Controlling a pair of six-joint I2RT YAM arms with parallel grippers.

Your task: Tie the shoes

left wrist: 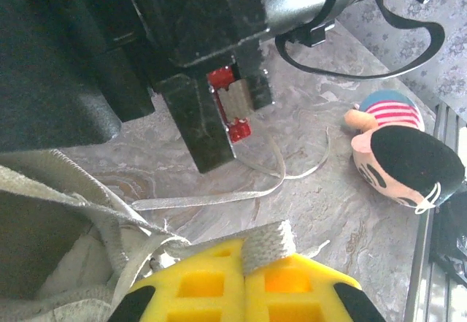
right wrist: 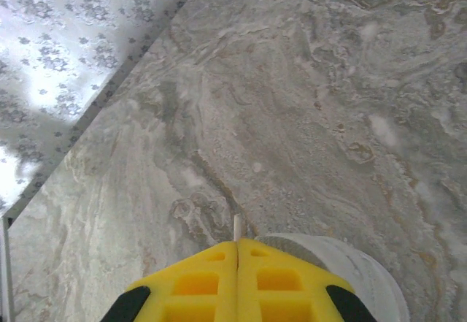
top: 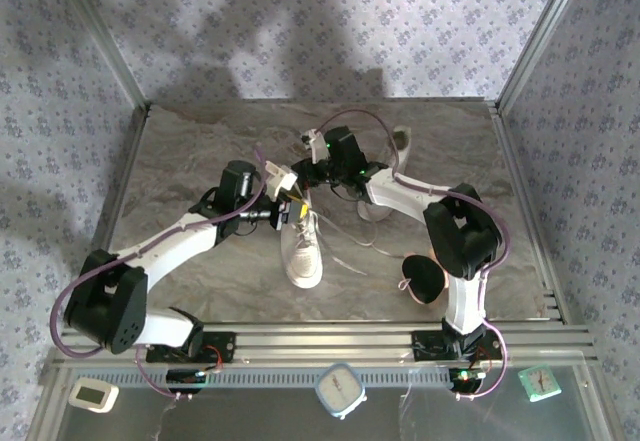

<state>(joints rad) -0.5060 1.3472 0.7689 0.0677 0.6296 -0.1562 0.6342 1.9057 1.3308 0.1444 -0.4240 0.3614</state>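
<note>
"White on both? Count them for me."

"Two. The nearer sneaker (top: 302, 251) lies mid-surface with its long axis running near to far. Its rounded toe points toward the near edge and its dark opening is at the far end. The second sneaker (top: 400, 143) sits farther off to the right, also roughly near-to-far. The right arm (top: 400, 193) hides its middle, so I cannot tell which end is the toe."

"Textures?"

"There's a flat woven lace (left wrist: 268, 240), and a loose strand (left wrist: 219, 199) curling over the grey marbled surface (top: 200, 161). One plush toy (top: 425, 279), round, black and pink, lies at the near right."

"And the end effectors?"

"Two, both with blocky yellow fingertips. The left end effector (left wrist: 244, 260) is at the nearer sneaker's opening, its jaws pressed together on that lace. The right end effector (right wrist: 237, 256) is fully closed too. A thin white sliver pokes out at its seam, but I cannot tell whether that is lace."
</note>
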